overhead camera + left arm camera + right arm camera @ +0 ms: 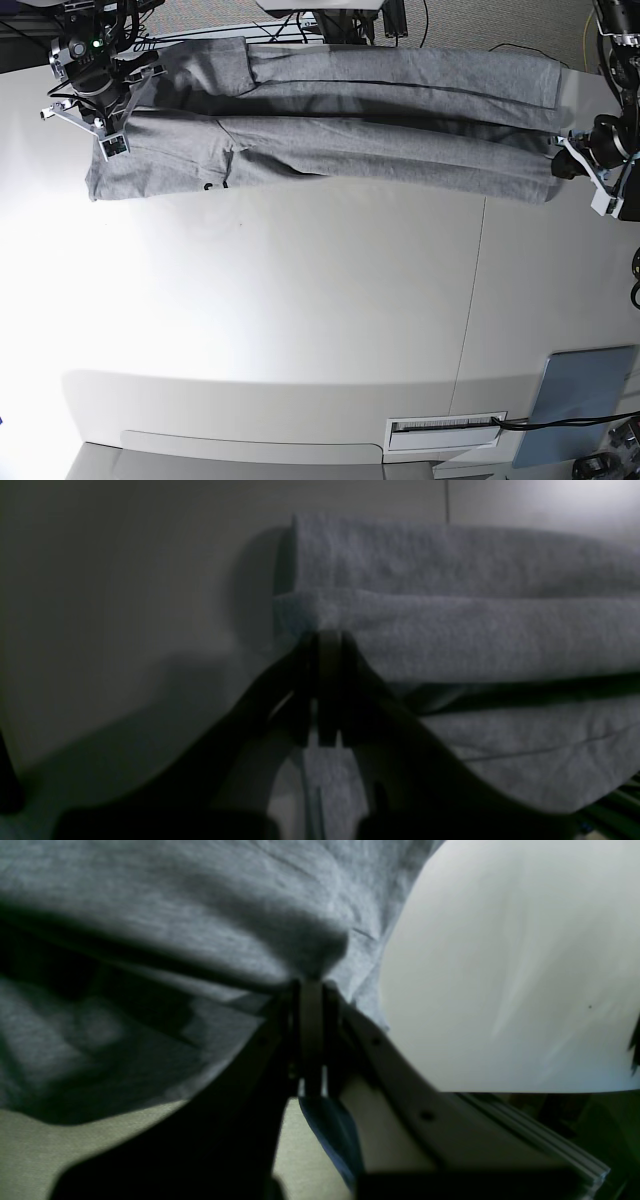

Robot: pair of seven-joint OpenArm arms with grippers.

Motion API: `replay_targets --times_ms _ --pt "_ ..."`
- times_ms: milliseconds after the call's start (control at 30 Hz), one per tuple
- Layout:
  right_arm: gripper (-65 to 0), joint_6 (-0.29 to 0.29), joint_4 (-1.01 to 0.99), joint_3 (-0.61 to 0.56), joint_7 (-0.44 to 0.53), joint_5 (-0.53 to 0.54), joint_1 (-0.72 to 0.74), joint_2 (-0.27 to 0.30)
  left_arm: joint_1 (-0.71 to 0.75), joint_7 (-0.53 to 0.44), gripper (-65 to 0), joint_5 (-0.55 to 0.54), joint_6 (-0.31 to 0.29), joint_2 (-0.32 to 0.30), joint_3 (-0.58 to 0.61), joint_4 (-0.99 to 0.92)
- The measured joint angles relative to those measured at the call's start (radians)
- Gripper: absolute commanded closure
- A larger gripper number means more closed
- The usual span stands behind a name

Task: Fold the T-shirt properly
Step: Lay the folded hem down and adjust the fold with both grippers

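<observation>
The heather-grey T-shirt lies stretched in a long folded band along the far edge of the white table. A trace of black lettering peeks out at its lower left hem. My left gripper is at the band's right end, shut on a cloth fold; in the left wrist view its fingers are pressed together on it. My right gripper is at the band's left end, and in the right wrist view it is shut on a grey fold.
A blue-grey pad lies at the near right corner, beside a white labelled plate. A seam runs across the tabletop. Cables and equipment sit behind the far edge.
</observation>
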Motion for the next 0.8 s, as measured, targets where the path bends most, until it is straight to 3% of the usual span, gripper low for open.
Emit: replay_targets --times_ms 300,567,633,767,800 --pt "0.0 0.000 0.000 0.000 0.000 -0.004 0.000 0.000 0.000 0.111 0.0 0.000 0.000 0.000 0.000 0.000" --pt "-0.3 0.001 0.000 0.000 0.009 -0.024 0.000 0.000 0.000 0.118 0.0 -0.004 0.000 0.000 0.000 0.000" --pt "-5.8 0.053 0.000 0.000 0.021 -0.030 0.000 0.000 0.000 0.118 0.0 -0.004 -0.007 0.000 0.000 0.000" --pt "-16.9 0.087 0.000 0.000 0.019 -0.039 0.000 0.000 0.001 0.118 0.0 0.002 -0.030 0.000 0.000 0.000" --pt "-18.4 0.091 0.000 0.000 0.019 -0.039 0.000 0.000 0.000 0.118 -4.4 0.002 -0.030 0.000 0.000 0.000"
